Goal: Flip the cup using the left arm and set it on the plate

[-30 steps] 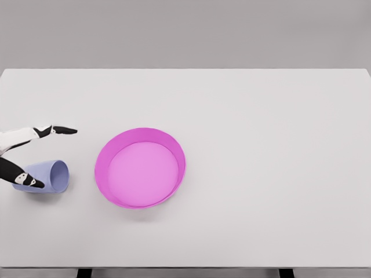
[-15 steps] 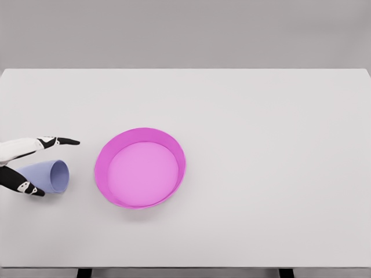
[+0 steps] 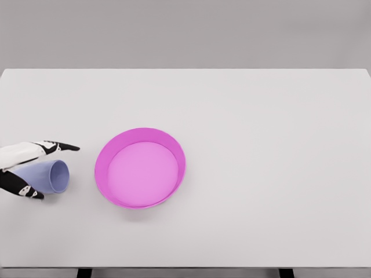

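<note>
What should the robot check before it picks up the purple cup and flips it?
1. Cup found: ok. It lies on its side, mouth toward the plate.
2. Left hand around the cup: ok, partly. One finger lies above it and one below; whether they press on it, cannot tell.
3. Plate free: ok. Nothing lies in it.
4. Path to the plate: ok. Only bare table shows between cup and plate.
5. Cup upright: not ok, the flip is not yet done.
6. Right arm out of the way: ok, it is not in view.
</note>
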You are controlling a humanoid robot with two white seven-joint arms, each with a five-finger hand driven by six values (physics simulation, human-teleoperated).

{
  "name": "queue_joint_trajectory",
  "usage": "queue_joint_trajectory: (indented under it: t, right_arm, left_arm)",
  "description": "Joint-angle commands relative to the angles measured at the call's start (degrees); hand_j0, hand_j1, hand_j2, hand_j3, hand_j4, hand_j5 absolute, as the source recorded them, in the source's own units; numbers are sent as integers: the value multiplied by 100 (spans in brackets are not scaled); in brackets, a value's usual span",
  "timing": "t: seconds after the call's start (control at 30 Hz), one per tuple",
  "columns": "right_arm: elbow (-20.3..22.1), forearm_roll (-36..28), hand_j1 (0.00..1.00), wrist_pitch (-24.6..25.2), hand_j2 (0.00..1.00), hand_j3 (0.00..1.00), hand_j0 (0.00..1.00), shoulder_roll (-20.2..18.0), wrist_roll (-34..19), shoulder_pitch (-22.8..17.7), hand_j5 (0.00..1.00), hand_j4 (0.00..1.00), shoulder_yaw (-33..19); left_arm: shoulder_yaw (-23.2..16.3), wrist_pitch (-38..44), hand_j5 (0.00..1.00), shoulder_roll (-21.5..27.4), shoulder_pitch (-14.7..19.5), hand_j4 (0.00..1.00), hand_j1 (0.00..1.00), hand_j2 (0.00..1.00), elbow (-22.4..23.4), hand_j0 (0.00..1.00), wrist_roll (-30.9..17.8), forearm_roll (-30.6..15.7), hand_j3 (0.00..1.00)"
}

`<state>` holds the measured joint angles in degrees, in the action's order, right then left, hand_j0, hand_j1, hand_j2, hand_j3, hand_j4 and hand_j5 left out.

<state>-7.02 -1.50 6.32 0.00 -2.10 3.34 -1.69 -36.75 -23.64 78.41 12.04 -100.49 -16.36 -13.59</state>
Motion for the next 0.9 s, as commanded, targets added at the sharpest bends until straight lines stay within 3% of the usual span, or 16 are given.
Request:
queue_joint_trajectory:
  t: [0.0, 0.3, 0.57, 0.87]
  right_arm:
    - [-1, 1, 100, 1, 100, 100, 100, 0, -1, 0, 100, 100, 2]
    - [-1, 1, 100, 1, 100, 100, 100, 0, -1, 0, 100, 100, 2]
    - [-1, 1, 100, 1, 100, 100, 100, 0, -1, 0, 100, 100, 2]
    - [-1, 1, 100, 1, 100, 100, 100, 0, -1, 0, 100, 100, 2]
  left_arm:
    - [54, 17, 100, 7, 0, 100, 100, 100, 55, 100, 63, -39, 100]
    - [54, 105, 100, -10, -220, 100, 100, 100, 275, 100, 274, -338, 100]
    - [62, 96, 100, -107, -361, 100, 100, 100, 521, 100, 292, -250, 100]
    - [62, 140, 100, -300, -378, 100, 100, 100, 477, 100, 301, -223, 100]
